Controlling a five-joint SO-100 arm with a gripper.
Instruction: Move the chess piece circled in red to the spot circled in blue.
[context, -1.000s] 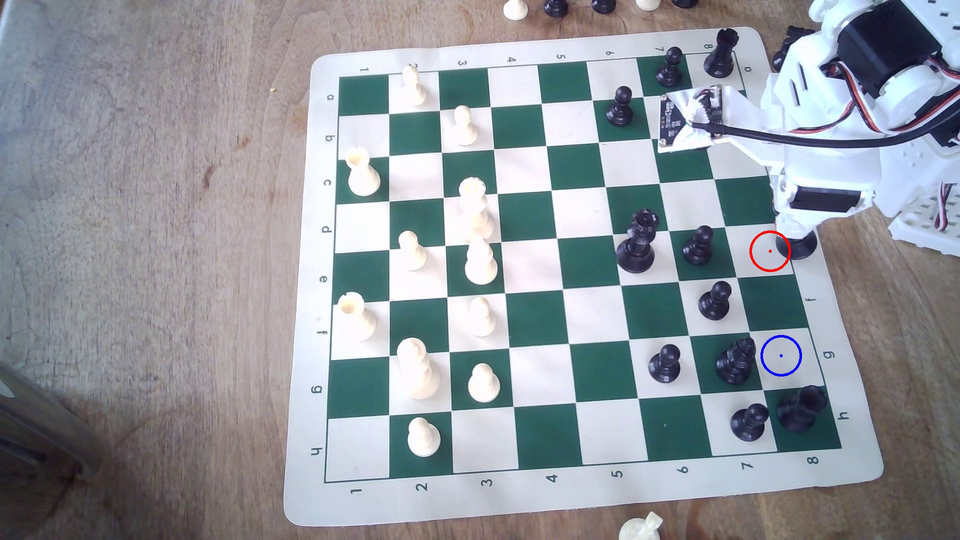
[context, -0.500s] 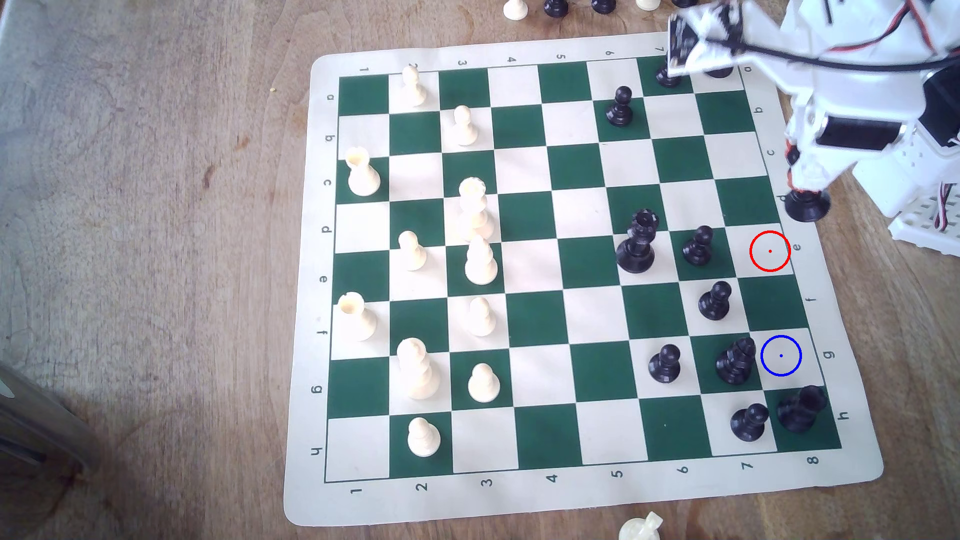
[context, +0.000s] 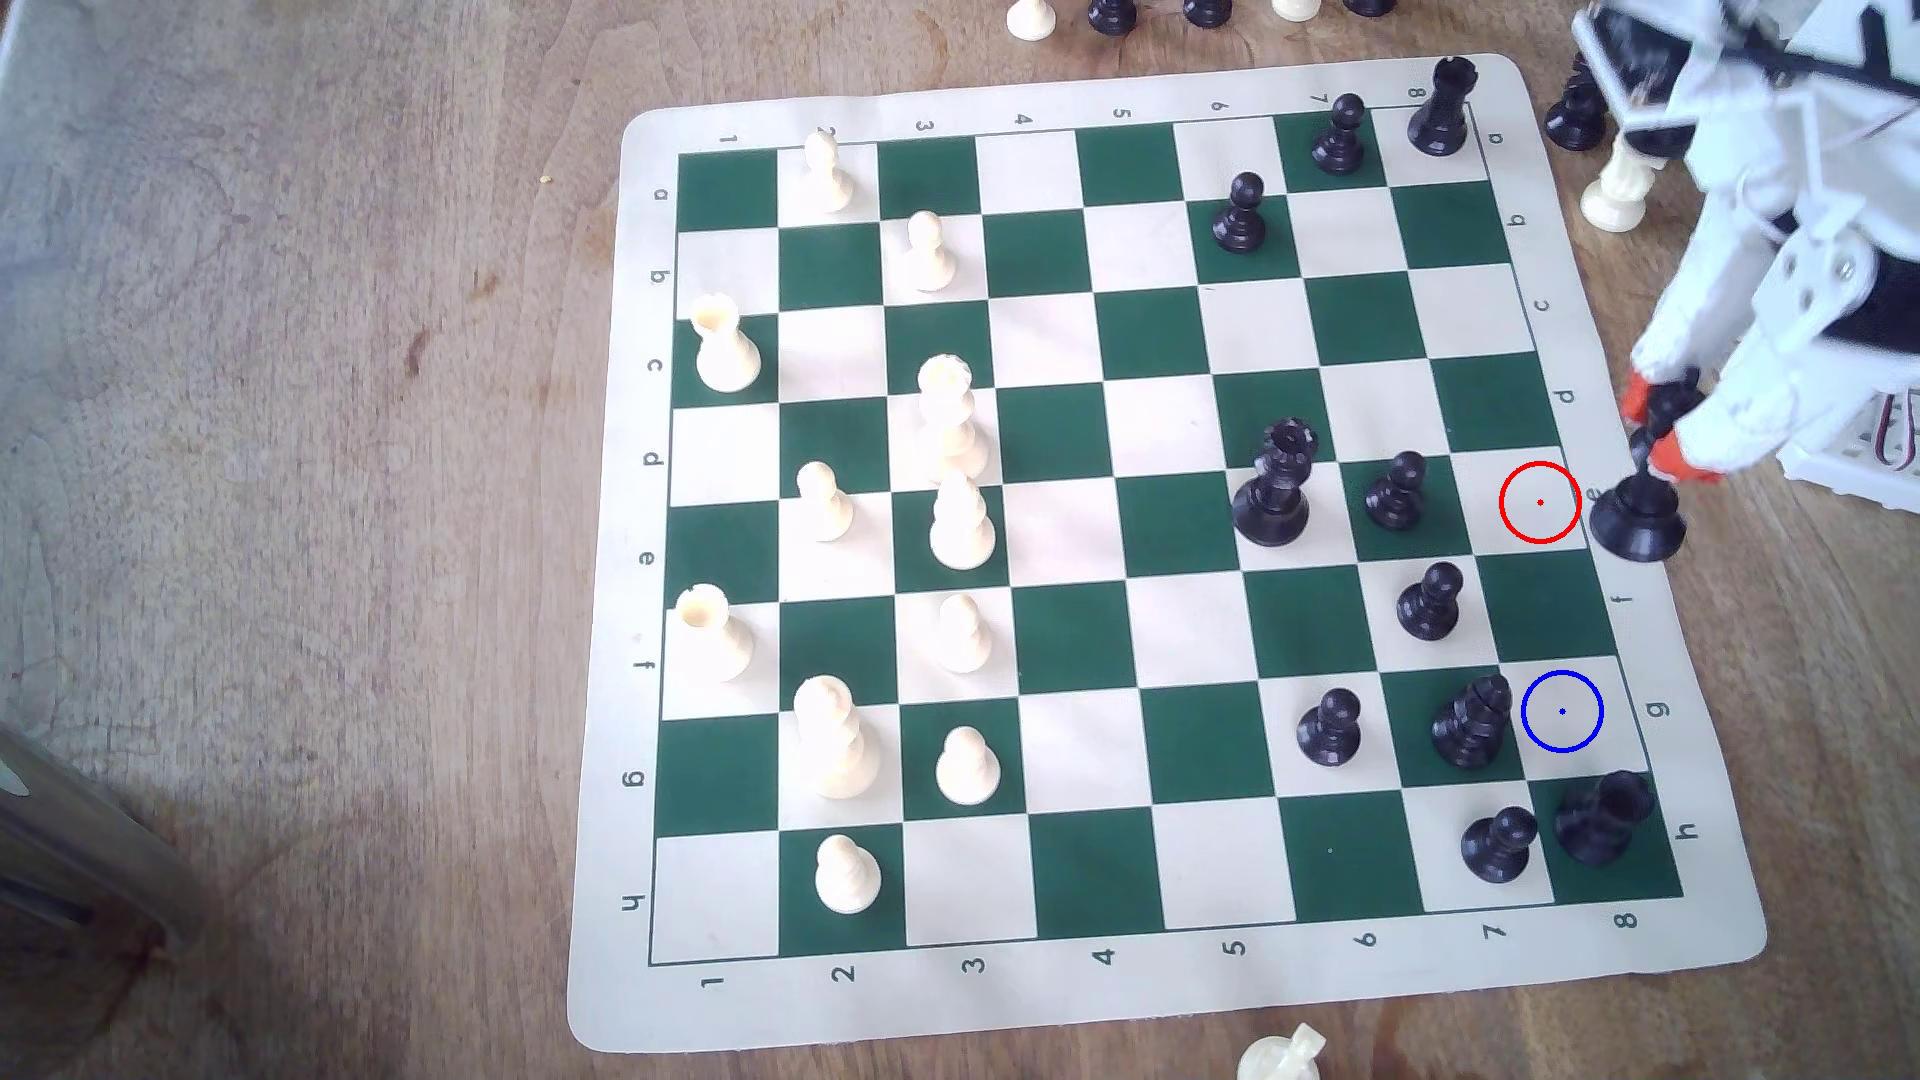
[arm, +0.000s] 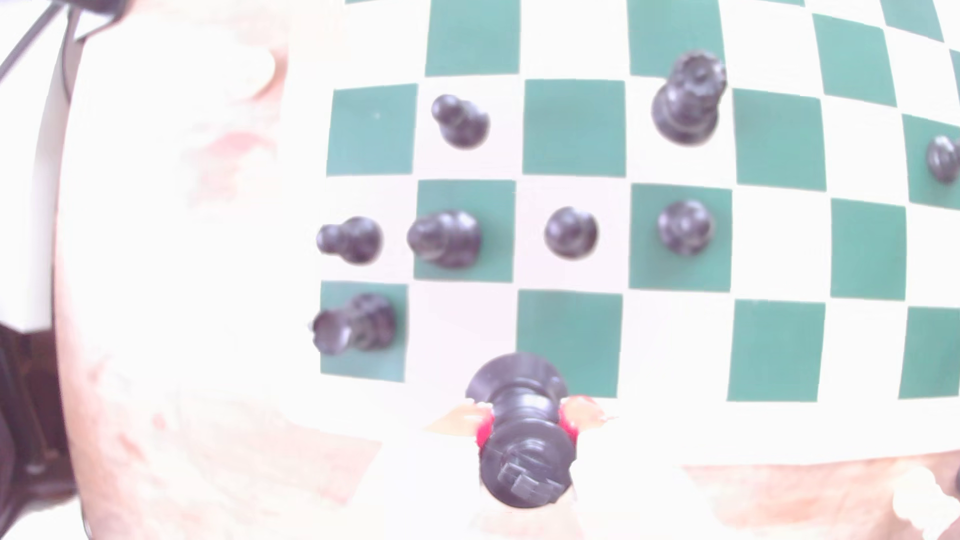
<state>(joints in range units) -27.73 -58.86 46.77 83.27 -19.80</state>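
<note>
We see a green-and-cream chessboard (context: 1143, 540) lying on a wooden desk (context: 312, 415). At the exterior view's right edge, our gripper (context: 1660, 431) is closed on the tall black king (context: 1642, 488), its orange-tipped fingers (context: 1678, 457) pinching the slim stem just under the collared head. The king hangs tilted, its wide round base just beside the red-ringed square (context: 1540, 503), over the board's border and seemingly lifted clear.

The wrist view shows the king (arm: 524, 441) from above, cross tip toward the camera, a red pad on each side of the neck.

We judge the piece light, stiff and smooth plastic, so it may pivot or slip in a narrow pinch. The collar above the fingers should stop it sliding down.

The blue-ringed square (context: 1562, 711) lies free, with a black bishop (context: 1470, 722) just beside it.
</note>
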